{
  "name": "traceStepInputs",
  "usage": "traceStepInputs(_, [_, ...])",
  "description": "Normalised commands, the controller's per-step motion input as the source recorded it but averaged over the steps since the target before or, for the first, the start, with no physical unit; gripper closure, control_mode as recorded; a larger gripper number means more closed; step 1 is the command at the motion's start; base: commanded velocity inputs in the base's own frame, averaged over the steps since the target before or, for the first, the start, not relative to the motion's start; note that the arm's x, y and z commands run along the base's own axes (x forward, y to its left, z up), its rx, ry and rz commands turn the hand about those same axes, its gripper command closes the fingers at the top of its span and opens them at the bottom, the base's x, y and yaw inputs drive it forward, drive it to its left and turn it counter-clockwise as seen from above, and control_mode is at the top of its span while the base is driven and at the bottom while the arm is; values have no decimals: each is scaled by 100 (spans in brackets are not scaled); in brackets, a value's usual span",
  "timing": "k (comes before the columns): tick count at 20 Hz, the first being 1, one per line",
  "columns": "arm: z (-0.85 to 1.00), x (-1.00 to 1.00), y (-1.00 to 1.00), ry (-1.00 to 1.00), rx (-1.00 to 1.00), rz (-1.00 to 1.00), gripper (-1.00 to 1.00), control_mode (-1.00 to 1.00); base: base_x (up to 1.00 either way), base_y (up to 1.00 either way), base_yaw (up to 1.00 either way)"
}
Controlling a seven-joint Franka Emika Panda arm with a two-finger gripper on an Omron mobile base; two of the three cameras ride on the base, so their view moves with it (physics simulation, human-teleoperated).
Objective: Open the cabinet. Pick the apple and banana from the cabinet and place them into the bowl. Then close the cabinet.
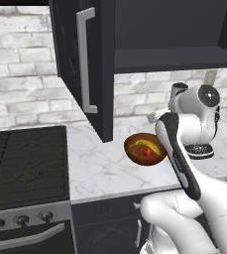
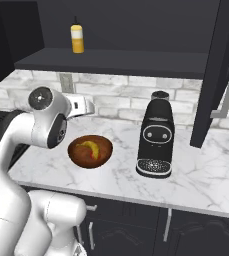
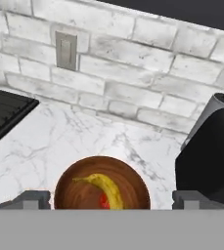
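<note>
The black cabinet [image 1: 174, 59] stands open, its left door [image 1: 85, 64] swung out over the counter and its right door [image 2: 221, 75] swung out on the other side. The reddish-brown bowl [image 1: 132, 149] sits on the marble counter. Inside it lie the yellow banana [image 1: 147, 145] and the red apple [image 1: 148, 152]. From the hand, the bowl [image 3: 72, 188] shows just below, holding the banana [image 3: 108, 188] and the apple [image 3: 103, 200]. My gripper [image 3: 112, 200] hangs above the bowl, open, with nothing between its wide-set fingertips [image 3: 33, 199].
A black coffee machine [image 2: 156, 135] stands right of the bowl [image 2: 103, 150]. A yellow bottle [image 2: 76, 39] sits on the cabinet shelf. The stove [image 1: 26, 158] lies to the left. A wall outlet [image 3: 66, 50] is on the brick backsplash.
</note>
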Motion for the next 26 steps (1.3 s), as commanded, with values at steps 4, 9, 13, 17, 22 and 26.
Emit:
traceStepInputs(4, [68,-70,27,-30,0,0,-100,-100,0,0,0])
traceStepInputs(9, [69,-71,23,-27,0,0,-100,-100,0,0,0])
traceStepInputs(13, [58,-62,19,-19,1,0,-100,-100,0,0,0])
traceStepInputs(17, [48,-57,14,-7,0,0,-100,-100,0,0,0])
traceStepInputs(22, [34,-59,9,0,0,-2,-100,-100,0,0,0])
traceStepInputs(26, [15,-72,13,2,0,-3,-100,-100,0,0,0])
